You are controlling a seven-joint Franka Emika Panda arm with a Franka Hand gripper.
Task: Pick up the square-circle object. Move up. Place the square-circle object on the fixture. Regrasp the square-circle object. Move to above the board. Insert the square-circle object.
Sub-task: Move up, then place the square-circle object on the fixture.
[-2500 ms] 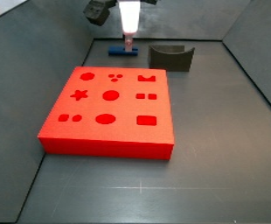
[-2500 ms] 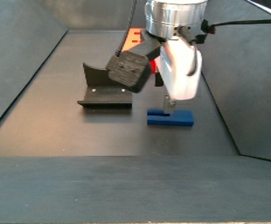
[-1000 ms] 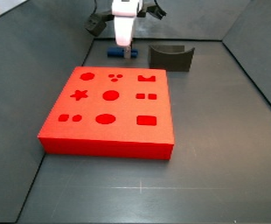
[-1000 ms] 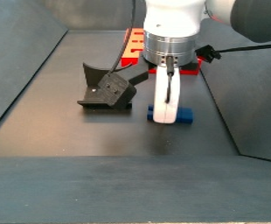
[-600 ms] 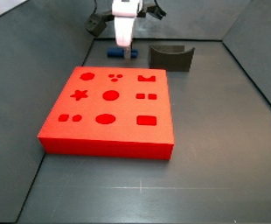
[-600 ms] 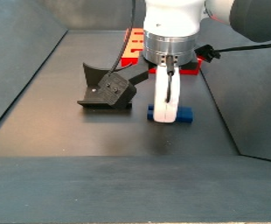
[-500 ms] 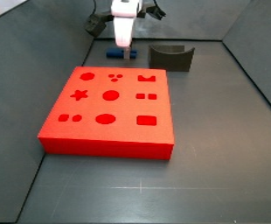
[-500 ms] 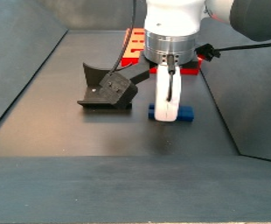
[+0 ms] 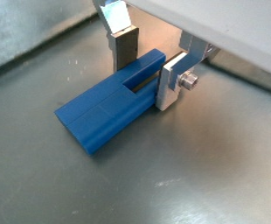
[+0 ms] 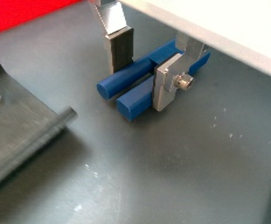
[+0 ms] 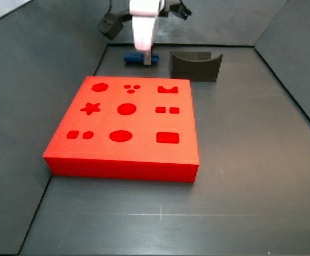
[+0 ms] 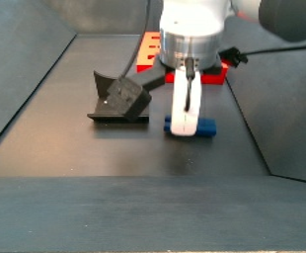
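One gripper (image 10: 146,64) is low over the floor, its two fingers clamping one blue square-circle object (image 9: 112,107); one fixture (image 11: 195,64) and one board (image 11: 127,125) stand apart.

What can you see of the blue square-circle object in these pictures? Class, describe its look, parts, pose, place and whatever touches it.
The square-circle object is a small blue piece that looks like plastic: a blocky body in one wrist view, two parallel rounded prongs in the other. It is just above the dark grey floor, beside the fixture and beyond the red board's far edge. The gripper straddles it, one finger on each side, seemingly touching it. In a side view both its ends show past the finger.
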